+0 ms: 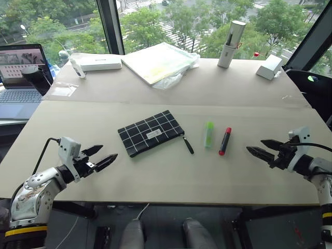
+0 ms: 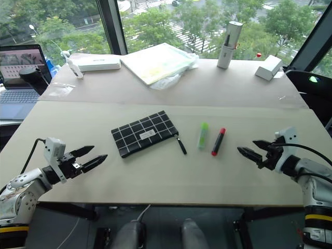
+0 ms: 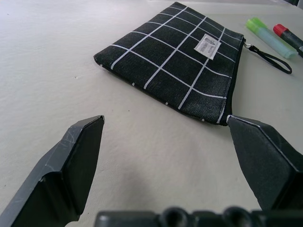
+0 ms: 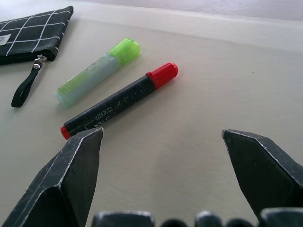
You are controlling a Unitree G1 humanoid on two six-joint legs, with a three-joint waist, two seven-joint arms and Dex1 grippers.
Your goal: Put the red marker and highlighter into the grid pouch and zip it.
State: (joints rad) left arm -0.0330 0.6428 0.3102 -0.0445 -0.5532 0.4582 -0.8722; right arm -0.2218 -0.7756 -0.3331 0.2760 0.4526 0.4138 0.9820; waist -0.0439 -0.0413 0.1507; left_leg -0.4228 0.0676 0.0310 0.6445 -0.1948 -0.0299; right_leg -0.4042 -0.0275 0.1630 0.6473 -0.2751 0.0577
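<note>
1. Hovering just over the table point(image 1: 171, 181), the left gripper point(image 1: 98, 156) sits to the left of the pouch point(image 1: 150, 132) and a little nearer the robot, its two black fingers point(image 3: 71, 170) spread wide with nothing between them, aimed at the pouch.
2. The pouch lies flat and slightly askew on the table, white label up, apart from the gripper.
3. The pouch's zipper strap point(image 1: 188, 144) trails from its right-hand end, toward the highlighter point(image 1: 208, 134).
4. The highlighter lies just right of the pouch, beyond the strap, not touching it.
5. The marker point(image 1: 225, 140) lies just right of the highlighter, roughly parallel to it with a narrow gap between, its big red cap at the far end.
6. The right gripper point(image 1: 264, 148) hangs right of the pouch, past the marker and well apart from it, fingers point(image 4: 71, 175) released and empty, pointing back toward both pens.
</note>
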